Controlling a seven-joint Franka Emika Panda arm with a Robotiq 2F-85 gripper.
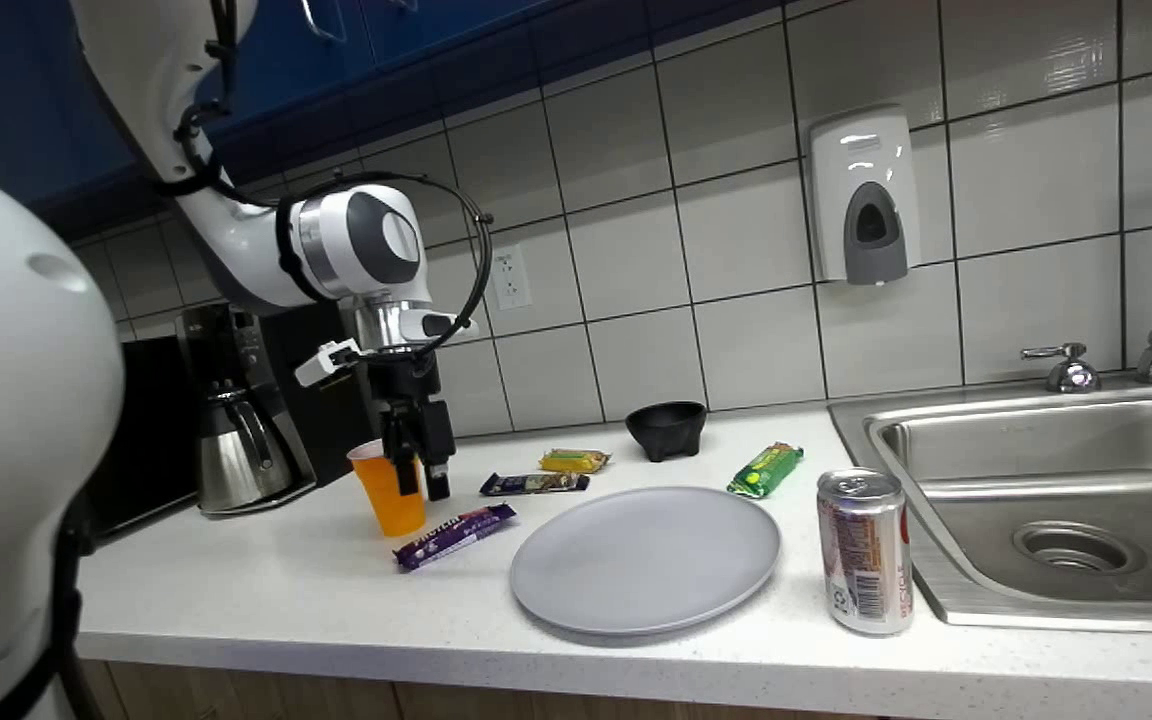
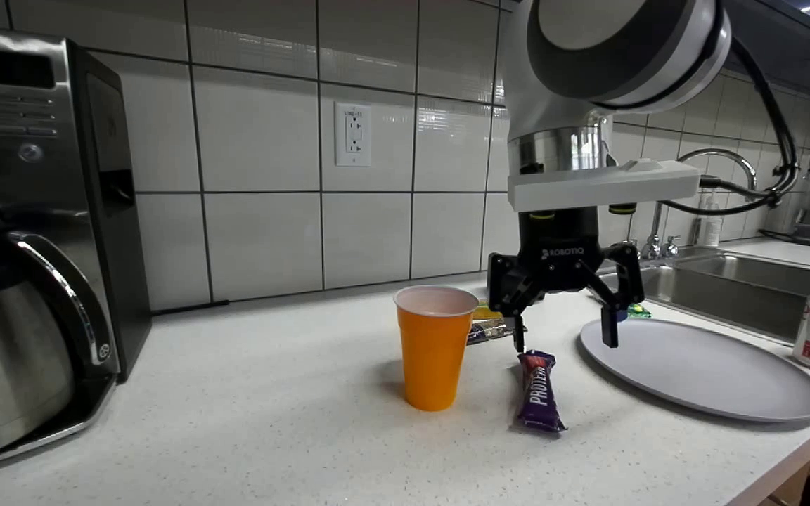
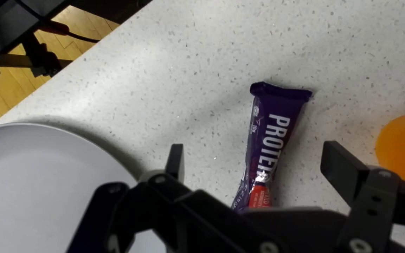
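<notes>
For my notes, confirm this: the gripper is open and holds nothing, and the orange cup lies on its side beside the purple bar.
No: the orange cup stands upright, as both exterior views show. It is beside the purple bar, and the gripper is open and holds nothing.

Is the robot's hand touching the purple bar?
Apart. In the wrist view, the open hand has a finger on each side of the purple bar, and speckled counter shows in both gaps.
</notes>
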